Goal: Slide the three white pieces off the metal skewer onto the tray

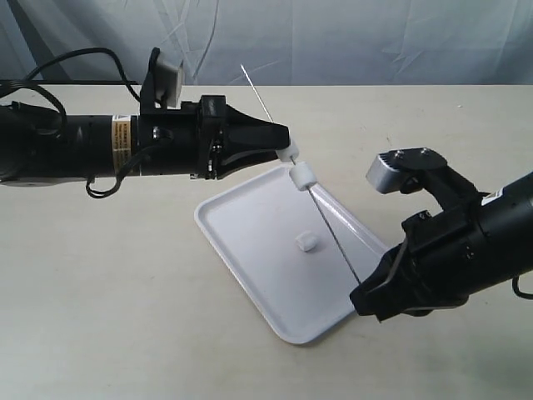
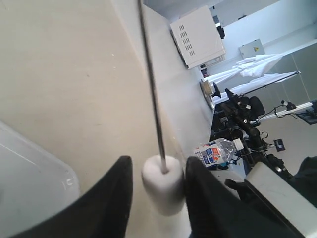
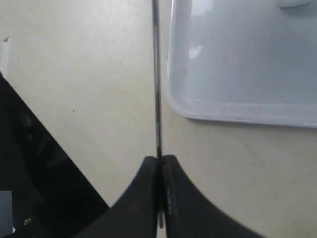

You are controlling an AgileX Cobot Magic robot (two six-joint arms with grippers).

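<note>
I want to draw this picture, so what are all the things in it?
white pieces: three, white; two on the metal skewer, one lying in the tray.
metal skewer: one, grey; slanting above the tray.
tray: one, white; on the table.
table: one, beige; under everything.
left gripper: one, black; around the upper piece.
right gripper: one, black; shut on the skewer's end.

We see left arm stretched level | left pincer (image 1: 287, 143) fingers (image 2: 111, 203) either side of a white piece (image 2: 162, 186), grip unclear | right arm low, angled inward | right pincer (image 1: 364, 293) fingers (image 3: 146, 198) pressed together on the metal skewer (image 3: 156, 74)
</note>
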